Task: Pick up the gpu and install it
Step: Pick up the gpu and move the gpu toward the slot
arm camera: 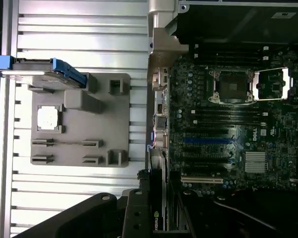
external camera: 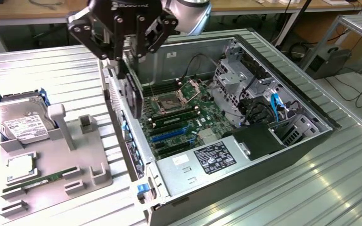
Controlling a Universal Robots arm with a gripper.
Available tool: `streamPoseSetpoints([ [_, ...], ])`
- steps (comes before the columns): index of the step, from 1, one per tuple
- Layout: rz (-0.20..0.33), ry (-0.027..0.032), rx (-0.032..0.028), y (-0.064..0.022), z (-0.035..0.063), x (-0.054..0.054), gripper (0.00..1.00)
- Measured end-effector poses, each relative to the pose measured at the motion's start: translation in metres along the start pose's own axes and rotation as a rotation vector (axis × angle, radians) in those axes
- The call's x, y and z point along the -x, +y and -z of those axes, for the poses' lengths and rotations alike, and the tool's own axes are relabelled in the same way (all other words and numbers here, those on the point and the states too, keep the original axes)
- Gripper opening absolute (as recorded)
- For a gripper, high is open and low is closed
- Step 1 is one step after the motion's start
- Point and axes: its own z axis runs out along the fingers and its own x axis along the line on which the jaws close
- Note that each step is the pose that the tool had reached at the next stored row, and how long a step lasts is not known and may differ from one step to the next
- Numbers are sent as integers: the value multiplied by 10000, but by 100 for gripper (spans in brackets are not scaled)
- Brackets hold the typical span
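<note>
black gripper clamped tight on the upright gpu, over the open computer case's edge

On the worktop the open computer case lies toward the exterior view's right, with the parts holder just beside it on the left; the hard drive sits at the holder's far end, the processor chip before it, the RAM stick nearer still; inside the case lies the motherboard, with the power supply at its near end; the gpu hangs in the tool above the case's left wall.
</note>
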Motion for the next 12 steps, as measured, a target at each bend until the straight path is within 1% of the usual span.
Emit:
streamPoseSetpoints([
  [5, 4, 17, 1, -6, -5, 234, 26],
  [8, 4, 28, 1, -3, -36, 391, 26],
  [12, 2, 30, -11, 19, -90, 567, 26],
])
